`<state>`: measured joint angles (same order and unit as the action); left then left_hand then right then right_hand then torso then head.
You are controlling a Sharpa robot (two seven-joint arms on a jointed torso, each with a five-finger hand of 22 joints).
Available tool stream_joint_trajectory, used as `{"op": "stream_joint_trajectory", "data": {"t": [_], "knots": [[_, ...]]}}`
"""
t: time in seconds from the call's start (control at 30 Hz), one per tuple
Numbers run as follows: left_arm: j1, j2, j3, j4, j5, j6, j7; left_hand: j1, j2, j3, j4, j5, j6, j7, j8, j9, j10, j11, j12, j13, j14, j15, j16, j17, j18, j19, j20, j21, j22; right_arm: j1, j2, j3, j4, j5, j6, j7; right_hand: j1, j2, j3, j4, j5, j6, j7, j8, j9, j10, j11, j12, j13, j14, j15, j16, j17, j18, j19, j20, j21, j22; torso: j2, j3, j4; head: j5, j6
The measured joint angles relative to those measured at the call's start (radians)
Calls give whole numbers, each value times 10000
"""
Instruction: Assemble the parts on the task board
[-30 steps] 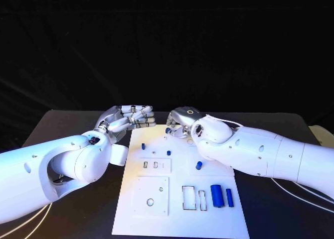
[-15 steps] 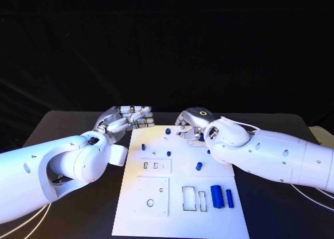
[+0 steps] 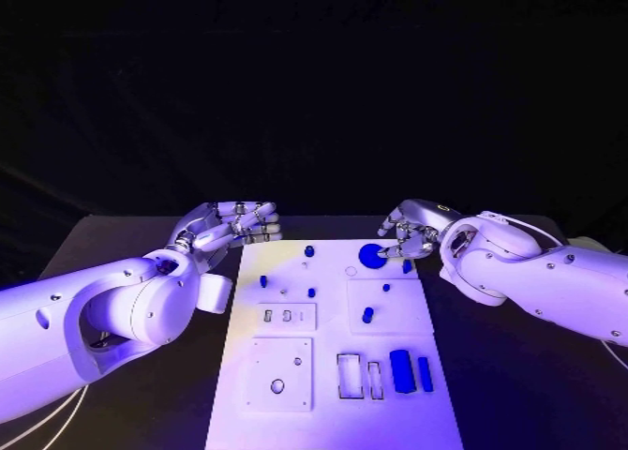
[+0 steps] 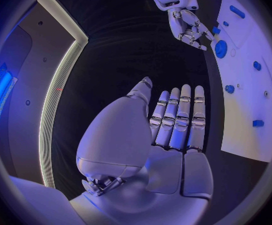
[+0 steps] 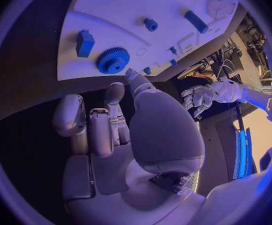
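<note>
The white task board [image 3: 328, 412] lies in the middle of the black table. A blue gear [image 3: 374, 255] lies flat near its far right corner, also seen on the board in the right wrist view [image 5: 113, 60] and left wrist view [image 4: 221, 48]. My right hand [image 3: 411, 230] hovers just right of the gear, fingers loosely bent and holding nothing [image 5: 111, 127]. My left hand [image 3: 233, 225] is off the board's far left corner, its fingers straight and side by side with nothing in them [image 4: 176, 117]. Small blue pegs [image 3: 308, 250] stand on the board's far half.
Two blue cylinders [image 3: 402, 369] lie side by side at the board's near right, beside rectangular slots [image 3: 350, 373]. A blue block [image 5: 84, 42] sits next to the gear. A short blue peg [image 3: 368, 314] rests mid-board. Black table [image 3: 530, 394] surrounds the board.
My right hand has moved right, off the far middle of the board, and the blue gear now lies uncovered there. The left hand has stayed put.
</note>
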<state>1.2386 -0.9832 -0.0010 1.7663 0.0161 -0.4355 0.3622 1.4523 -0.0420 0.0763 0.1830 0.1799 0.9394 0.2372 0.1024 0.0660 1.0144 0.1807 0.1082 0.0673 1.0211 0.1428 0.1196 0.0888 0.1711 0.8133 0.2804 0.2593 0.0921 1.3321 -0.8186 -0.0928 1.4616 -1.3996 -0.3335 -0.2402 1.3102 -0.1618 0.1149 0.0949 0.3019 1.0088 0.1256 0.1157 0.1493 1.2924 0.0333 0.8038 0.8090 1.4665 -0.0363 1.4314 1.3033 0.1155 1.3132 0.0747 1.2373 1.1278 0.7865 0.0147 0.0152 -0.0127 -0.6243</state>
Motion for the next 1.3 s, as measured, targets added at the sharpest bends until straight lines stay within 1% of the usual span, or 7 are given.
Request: {"op": "stream_joint_trajectory", "data": {"t": [0.07,0.13,0.33,0.47,0.77,0.87,1.3], "knots": [[0,-14,0,-32,0,8,0,0,0,0,0,0,0,0,0,0,0,0,0,0,0,0,0,0,0,0,0,0,0,5,-33,0,-58,133,144,0,22,22,-105,61,0,-54,-3,0,18,23,21,610,623,0,0,78,46,-2,3,1,29,91,-1,5,-2,7,0],[0,-24,0,-43,0,12,0,0,0,0,0,0,0,0,0,0,0,0,0,0,-11,10,0,0,0,0,0,0,0,7,-36,0,-108,192,252,0,84,84,-271,116,0,-170,18,74,44,347,58,1735,1740,0,0,259,49,-162,128,24,136,249,-1,5,2,-1,-5],[0,-46,0,-68,0,19,0,0,0,0,0,0,0,0,0,0,0,0,0,0,-27,27,0,0,0,0,0,0,1,8,90,-1,-221,240,534,-37,236,156,-872,451,0,-489,137,182,96,1369,180,5009,4816,-12,141,817,49,-161,262,148,312,601,6,6,-1,-1,-21],[0,-52,0,-78,0,21,0,0,0,0,0,0,0,0,0,0,0,0,0,0,-27,27,0,0,0,0,0,0,1,-6,211,-7,-298,233,667,-66,287,206,-1056,630,0,-550,172,238,120,1611,246,5739,4992,1,151,1010,48,-159,376,199,439,832,6,-1,-3,9,-35],[0,-58,-1,-93,0,22,0,0,0,0,0,0,0,-1,0,0,0,0,0,0,-27,26,-37,0,0,0,0,0,-4,-15,457,-15,-505,202,788,-138,339,258,-1162,682,0,-582,205,271,142,1689,255,6080,4992,1,151,1068,47,-160,484,196,590,1066,7,-4,4,-10,-9],[0,-61,-1,-95,0,22,0,0,0,0,0,0,0,-1,0,0,0,0,0,0,-26,26,-37,0,0,0,0,0,-7,-21,576,-28,-609,192,806,-161,367,286,-1162,682,0,-582,205,283,151,1689,255,6122,4991,1,151,1107,47,-314,523,203,619,1122,7,-3,3,-2,-8],[0,-66,-1,-95,1,22,-4,0,0,0,1,0,1,-1,1,0,0,0,0,0,-25,25,-37,0,0,0,0,0,-7,-93,807,-55,-854,64,954,-225,446,365,-1190,710,-1,-582,205,356,178,1688,255,6290,4990,1,151,1113,45,-313,576,186,728,1240,11,4,4,35,-110]]}}
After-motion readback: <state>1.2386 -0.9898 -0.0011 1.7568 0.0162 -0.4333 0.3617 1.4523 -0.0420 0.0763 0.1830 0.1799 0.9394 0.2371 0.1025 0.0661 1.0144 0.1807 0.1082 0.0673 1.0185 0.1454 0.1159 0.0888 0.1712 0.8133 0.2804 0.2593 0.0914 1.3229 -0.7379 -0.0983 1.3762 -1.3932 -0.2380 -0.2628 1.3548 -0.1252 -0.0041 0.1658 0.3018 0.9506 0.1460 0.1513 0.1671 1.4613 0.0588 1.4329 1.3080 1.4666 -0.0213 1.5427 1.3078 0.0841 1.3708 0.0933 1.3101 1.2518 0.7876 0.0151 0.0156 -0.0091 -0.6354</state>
